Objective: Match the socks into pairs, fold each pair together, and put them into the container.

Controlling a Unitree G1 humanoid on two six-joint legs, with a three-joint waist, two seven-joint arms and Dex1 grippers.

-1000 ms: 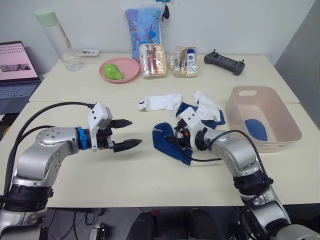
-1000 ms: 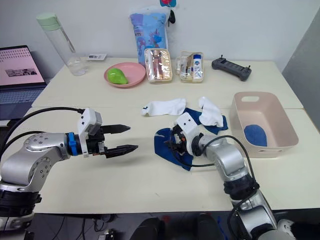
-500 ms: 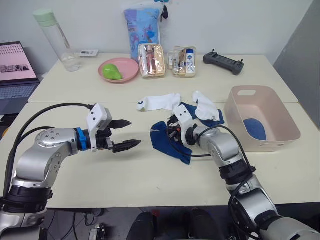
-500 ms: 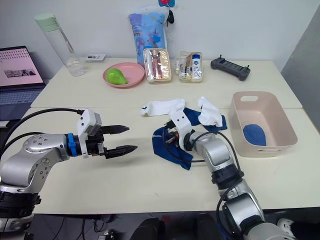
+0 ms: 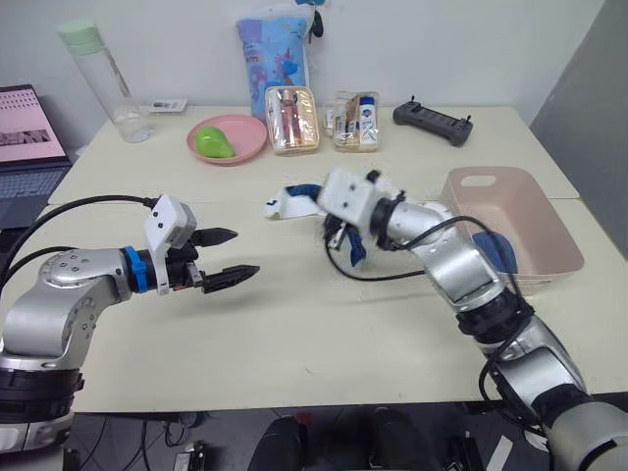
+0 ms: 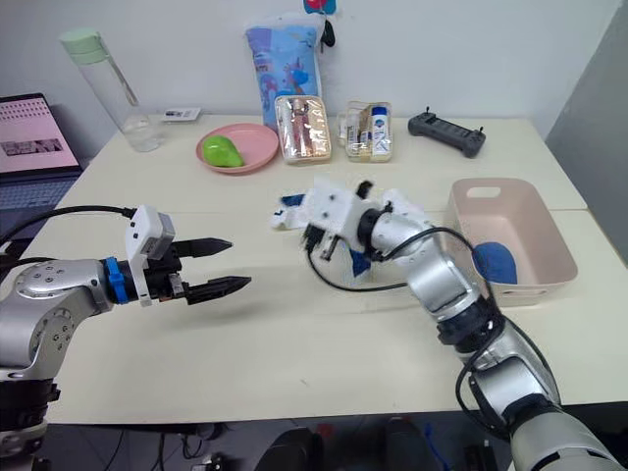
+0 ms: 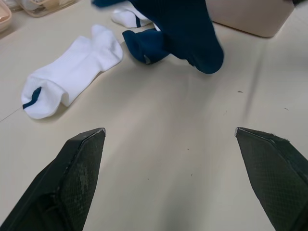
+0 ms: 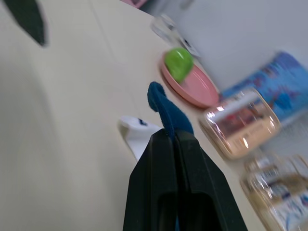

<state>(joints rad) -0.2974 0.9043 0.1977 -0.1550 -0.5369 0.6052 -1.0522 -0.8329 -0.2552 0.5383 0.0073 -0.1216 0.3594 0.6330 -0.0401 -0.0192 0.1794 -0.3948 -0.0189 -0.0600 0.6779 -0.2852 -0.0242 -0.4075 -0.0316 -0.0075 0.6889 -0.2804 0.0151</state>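
Right gripper lifts a blue sock above the table.

The left gripper (image 5: pixel 228 256) hovers over the table (image 5: pixel 294 343) with jaws spread, empty. The right gripper (image 8: pixel 169 137) has its jaws clenched on a blue sock (image 5: pixel 354 249) hanging beside a white sock (image 7: pixel 72 70); the container (image 5: pixel 530 211) holds another blue sock (image 5: pixel 504 251).

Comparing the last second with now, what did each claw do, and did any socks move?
The right claw, shut on a blue sock, rose from the table and swung toward the robot's left; the sock now hangs from it above the table. The left claw stayed open, hovering and empty. The white sock and the blue sock in the container did not move.
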